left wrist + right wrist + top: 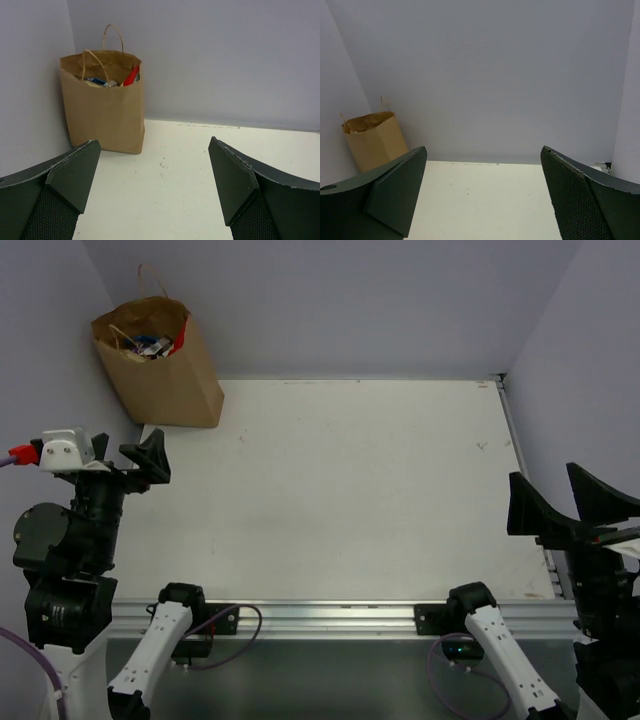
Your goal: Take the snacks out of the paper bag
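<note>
The brown paper bag (165, 370) stands upright in the far left corner of the table, against the walls; it also shows in the left wrist view (105, 105) and the right wrist view (372, 140). Snacks (155, 343) poke out of its open top: a red packet (132, 76) and a blue one (96, 81); the others are hidden inside. My left gripper (150, 455) is open and empty, near the left edge, a short way in front of the bag. My right gripper (565, 500) is open and empty at the right edge.
The white table (350, 490) is walled by grey panels at the back and both sides. An aluminium rail (330, 615) runs along the near edge with both arm bases on it. A metal strip (520, 460) lines the right edge.
</note>
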Tool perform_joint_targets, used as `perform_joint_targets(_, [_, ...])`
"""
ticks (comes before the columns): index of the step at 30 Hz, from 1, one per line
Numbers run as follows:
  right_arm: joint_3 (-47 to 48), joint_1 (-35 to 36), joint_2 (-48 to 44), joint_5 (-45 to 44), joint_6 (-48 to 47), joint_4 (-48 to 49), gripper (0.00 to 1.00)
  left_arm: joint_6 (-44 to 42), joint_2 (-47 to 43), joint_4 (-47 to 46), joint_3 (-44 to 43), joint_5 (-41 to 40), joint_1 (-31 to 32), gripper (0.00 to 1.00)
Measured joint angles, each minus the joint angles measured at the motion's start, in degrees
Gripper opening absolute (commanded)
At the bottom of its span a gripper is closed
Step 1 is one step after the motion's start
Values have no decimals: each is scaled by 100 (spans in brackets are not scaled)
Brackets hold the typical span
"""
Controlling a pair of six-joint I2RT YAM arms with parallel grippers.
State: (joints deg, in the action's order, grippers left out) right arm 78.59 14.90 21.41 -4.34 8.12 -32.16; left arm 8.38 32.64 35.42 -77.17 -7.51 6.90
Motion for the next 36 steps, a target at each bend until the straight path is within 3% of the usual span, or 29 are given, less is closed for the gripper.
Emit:
perform_joint_targets(6, [-195,0,-2,136,83,48,99,57,83,-22,120,24,0,100])
perform_joint_targets(10, [-452,7,72,455,190,-20,99,129,649,-81,-68,33,0,100])
perform_joint_targets(17, [-540,7,879,1353,358,-216,99,219,3329,2,-1867,144,2,100])
perform_joint_targets(26, [-1613,7,1268,2664,649,-262,99,133,6579,63,-4264,-90,-243,96])
perform_joint_targets(36, [-2122,9,1119,3250,717,-114,99,-7,8059,-341,-4559,-107,-791,80])
